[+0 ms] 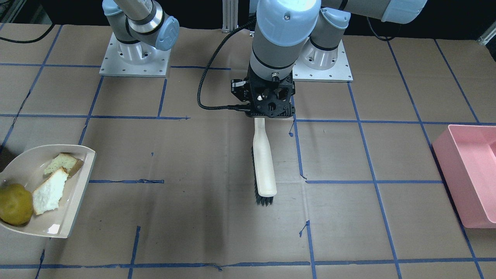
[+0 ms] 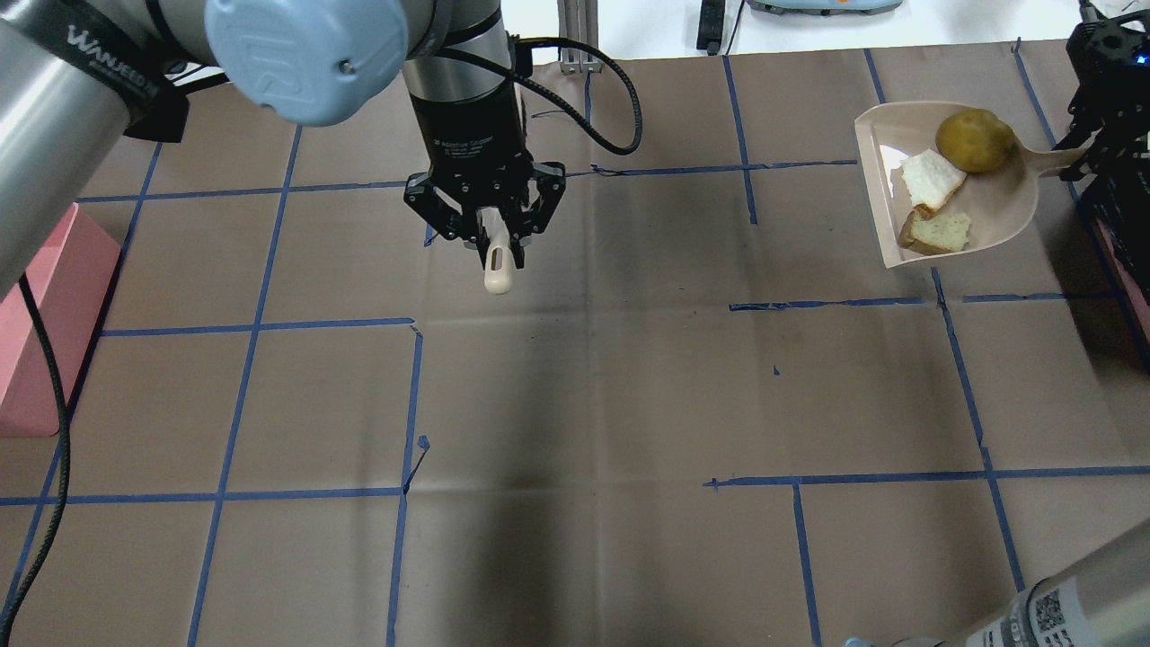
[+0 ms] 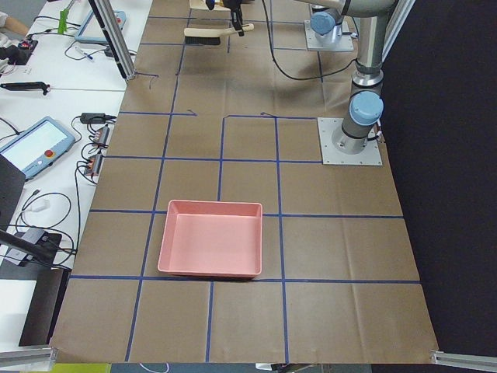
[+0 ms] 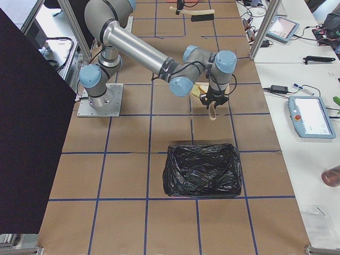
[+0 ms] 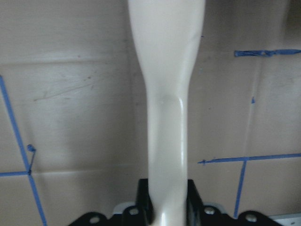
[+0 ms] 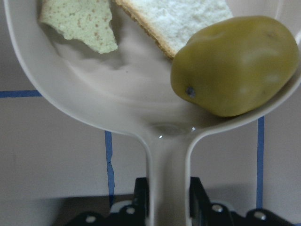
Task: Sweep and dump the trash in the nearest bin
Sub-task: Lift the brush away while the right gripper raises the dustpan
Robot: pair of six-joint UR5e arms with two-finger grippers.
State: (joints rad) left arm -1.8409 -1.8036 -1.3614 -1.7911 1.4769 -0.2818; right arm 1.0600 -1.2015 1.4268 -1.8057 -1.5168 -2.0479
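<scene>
Your three trash pieces sit in the dustpan at the bench's right end

You see a smooth, rounded yellow-brown potato lump [image 2: 975, 140] at the handle end of the beige dustpan [image 2: 1002, 207], a white bread slice [image 2: 932, 178] with tan crust touching it, and a speckled pale sandwich chunk [image 2: 942, 232] with a brown crust nearest the open mouth. The pan's long axis runs along the bench, mouth towards the bench's middle, handle towards the right end, where your right hand [image 6: 168, 202] is clamped on it. Your left hand [image 2: 494, 244] is closed on the handle of a cream brush [image 1: 264, 162], which runs from the robot's edge towards the operators' edge, dark bristled head leading. A pink bin [image 1: 471, 174] stands at the left end
</scene>
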